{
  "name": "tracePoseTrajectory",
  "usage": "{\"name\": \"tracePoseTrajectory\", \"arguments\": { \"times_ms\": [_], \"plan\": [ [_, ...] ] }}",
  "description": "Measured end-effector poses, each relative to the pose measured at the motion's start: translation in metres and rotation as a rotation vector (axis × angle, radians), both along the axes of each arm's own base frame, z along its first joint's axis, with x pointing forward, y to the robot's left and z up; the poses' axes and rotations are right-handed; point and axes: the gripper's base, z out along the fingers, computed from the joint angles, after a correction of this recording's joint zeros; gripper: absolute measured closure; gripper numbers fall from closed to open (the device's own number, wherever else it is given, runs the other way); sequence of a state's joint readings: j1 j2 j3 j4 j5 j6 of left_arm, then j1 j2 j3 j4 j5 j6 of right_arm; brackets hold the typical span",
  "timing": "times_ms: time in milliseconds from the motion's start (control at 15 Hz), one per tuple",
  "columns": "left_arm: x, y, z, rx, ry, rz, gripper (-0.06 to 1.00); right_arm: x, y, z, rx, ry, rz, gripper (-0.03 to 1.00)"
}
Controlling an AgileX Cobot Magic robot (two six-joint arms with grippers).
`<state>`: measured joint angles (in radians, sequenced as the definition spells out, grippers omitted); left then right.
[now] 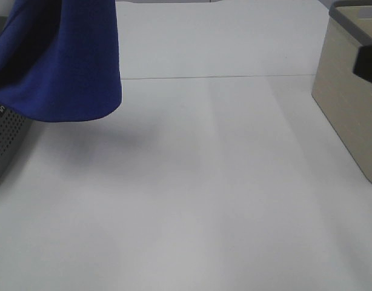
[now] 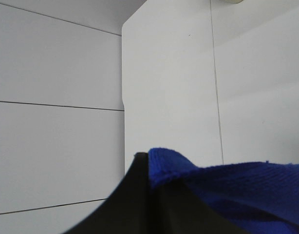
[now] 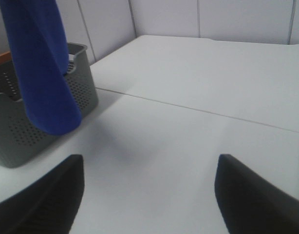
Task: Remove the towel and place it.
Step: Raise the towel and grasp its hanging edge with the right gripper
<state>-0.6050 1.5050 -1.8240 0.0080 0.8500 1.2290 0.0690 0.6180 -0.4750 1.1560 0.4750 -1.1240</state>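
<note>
The towel [image 1: 59,60] is held in the air at the left of the bench [image 1: 204,182], hanging in a long fold over the grey perforated basket [image 1: 3,136]. It cannot be told whether its lowest edge is wholly clear of the basket rim.

Several faults are judged possible from here. Only a small pinch of cloth is seen between the jaws of the left end effector [image 2: 148,168], so the soft fabric could slip out if the arm is swung quickly. If the hanging tail is drawn sideways before it is lifted clear, the basket rim could be caught and the basket dragged or tipped. If the cloth is lowered straight down, it is likely to be left in a heap rather than laid flat. If it is carried toward the beige basket [image 1: 346,103], a part could be left draped over that wall.

The left end effector is raised above the frame of the exterior view, and its jaws are closed on a fold of the towel. The right end effector [image 3: 148,170] is held well above the bench and pointed nearly level across it. Its fingers are spread wide, nothing is held between them, and it is well apart from the cloth.
</note>
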Motion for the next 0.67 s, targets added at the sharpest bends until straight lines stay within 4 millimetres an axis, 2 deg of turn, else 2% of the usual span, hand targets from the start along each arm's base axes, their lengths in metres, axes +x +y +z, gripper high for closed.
{"name": "tracePoseTrajectory", "arguments": {
  "times_ms": [67, 133, 267, 400, 533, 667],
  "plan": [
    [-0.002, -0.003, 0.0, 0.002, -0.005, -0.011, 0.94, 0.016, 0.006, -0.003, 0.015, -0.013, 0.063, 0.23],
    [-0.007, -0.009, 0.0, 0.013, -0.016, -0.034, 0.94, 0.039, 0.021, -0.008, 0.081, -0.071, 0.236, 0.24],
    [-0.01, -0.015, 0.0, 0.03, -0.027, -0.051, 0.94, 0.053, 0.031, -0.014, 0.095, -0.092, 0.393, 0.24],
    [-0.012, -0.019, 0.001, 0.037, -0.051, -0.067, 0.94, 0.073, 0.041, -0.019, 0.188, -0.049, 0.552, 0.24],
    [-0.013, -0.024, 0.004, 0.032, -0.099, -0.09, 0.94, 0.095, 0.046, -0.026, 0.25, -0.01, 0.638, 0.24],
    [-0.013, -0.026, 0.007, 0.019, -0.128, -0.097, 0.94, 0.117, 0.048, -0.035, 0.276, 0.035, 0.646, 0.23]
  ]
}}
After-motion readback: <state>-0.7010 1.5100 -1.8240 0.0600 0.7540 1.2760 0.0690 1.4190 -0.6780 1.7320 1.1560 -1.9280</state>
